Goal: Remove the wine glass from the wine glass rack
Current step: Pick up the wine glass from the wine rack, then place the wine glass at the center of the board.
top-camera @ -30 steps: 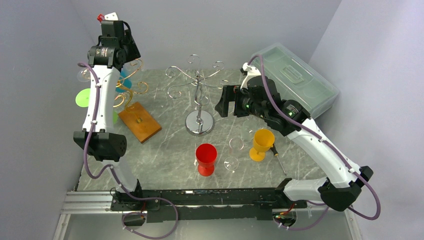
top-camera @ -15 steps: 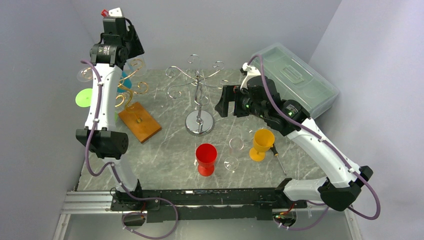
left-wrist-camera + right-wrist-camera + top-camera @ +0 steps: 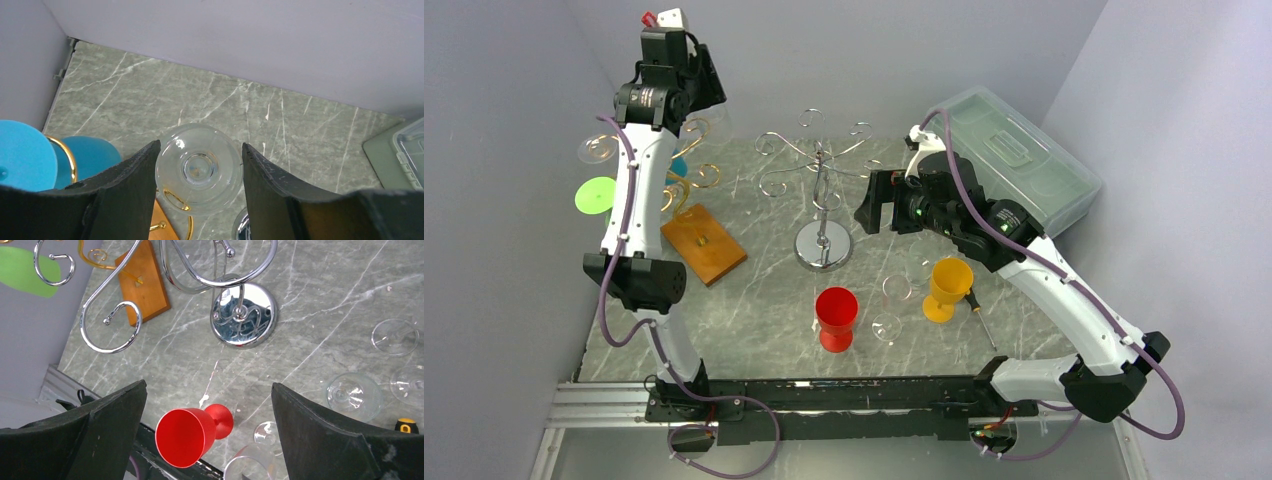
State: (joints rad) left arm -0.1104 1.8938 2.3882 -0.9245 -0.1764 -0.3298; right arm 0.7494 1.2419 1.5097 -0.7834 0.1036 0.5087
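My left gripper (image 3: 704,92) is raised high at the back left, above the gold wire rack (image 3: 686,178) on its wooden base (image 3: 704,243). In the left wrist view the gripper (image 3: 200,145) is shut on a clear wine glass (image 3: 198,169), whose bowl touches both fingers. Gold rack hooks (image 3: 175,200) show below the glass. A blue glass (image 3: 22,155) and a green glass (image 3: 595,194) hang on that rack. My right gripper (image 3: 874,205) is open and empty beside the silver rack (image 3: 822,180), which holds no glass.
A red glass (image 3: 836,318), a yellow glass (image 3: 946,288), three clear glasses (image 3: 892,305) and a screwdriver (image 3: 980,312) are on the marble table in front. A clear plastic box (image 3: 1014,155) sits at the back right. Walls stand close on the left and behind.
My left gripper has risen and moved right and back with the clear glass, away from the gold rack's arms. The right arm has not moved.
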